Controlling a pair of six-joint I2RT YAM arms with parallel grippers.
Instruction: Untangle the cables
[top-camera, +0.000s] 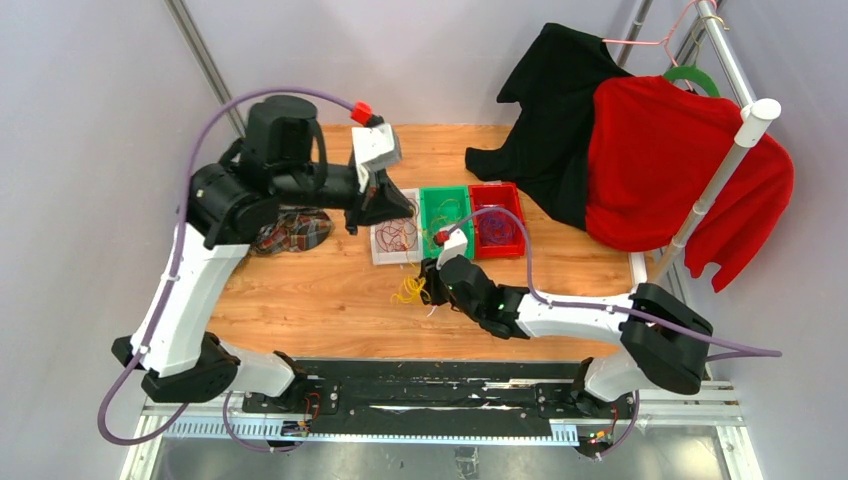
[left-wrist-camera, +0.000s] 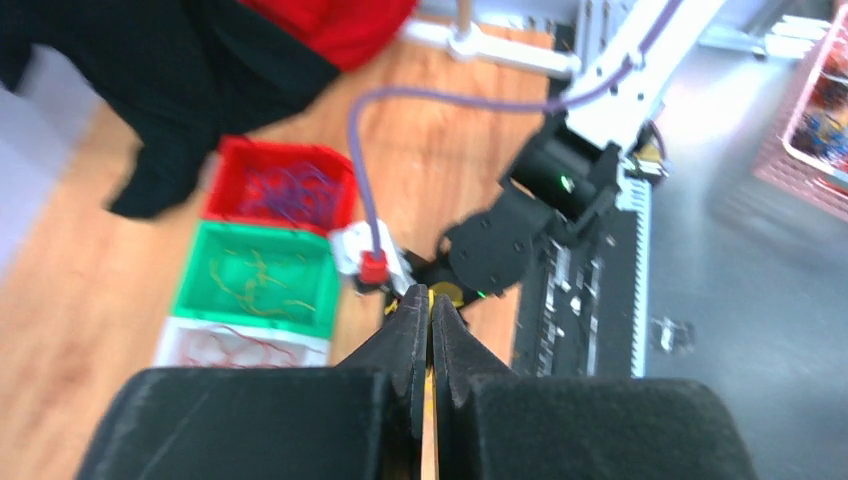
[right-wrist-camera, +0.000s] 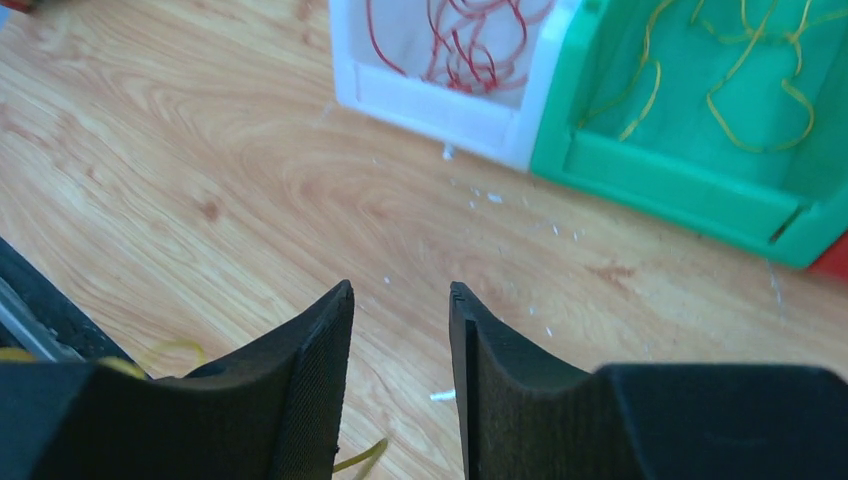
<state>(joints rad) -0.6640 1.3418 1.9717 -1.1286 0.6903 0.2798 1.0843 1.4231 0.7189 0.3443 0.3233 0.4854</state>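
Note:
A small tangle of yellow cables (top-camera: 410, 292) hangs from my left gripper, just left of my right gripper (top-camera: 432, 272). In the right wrist view that gripper (right-wrist-camera: 400, 290) stands open over bare wood, with a yellow strand (right-wrist-camera: 360, 458) beside its left finger and nothing between the pads. My left gripper (top-camera: 385, 208) hangs above the white bin (top-camera: 381, 255), which holds red cables (right-wrist-camera: 470, 30). In its own view the left gripper (left-wrist-camera: 430, 295) is shut, with a thin yellow strand showing. Yellow cables (right-wrist-camera: 740, 90) lie in the green bin (right-wrist-camera: 680, 180), purple cables (left-wrist-camera: 290, 190) in the red bin (left-wrist-camera: 280, 150).
The three bins stand in a row at mid-table. A plaid cloth (top-camera: 295, 230) lies under the left arm. Black and red garments (top-camera: 640, 150) hang on a rack at the back right. A black rail (top-camera: 420, 385) runs along the near edge.

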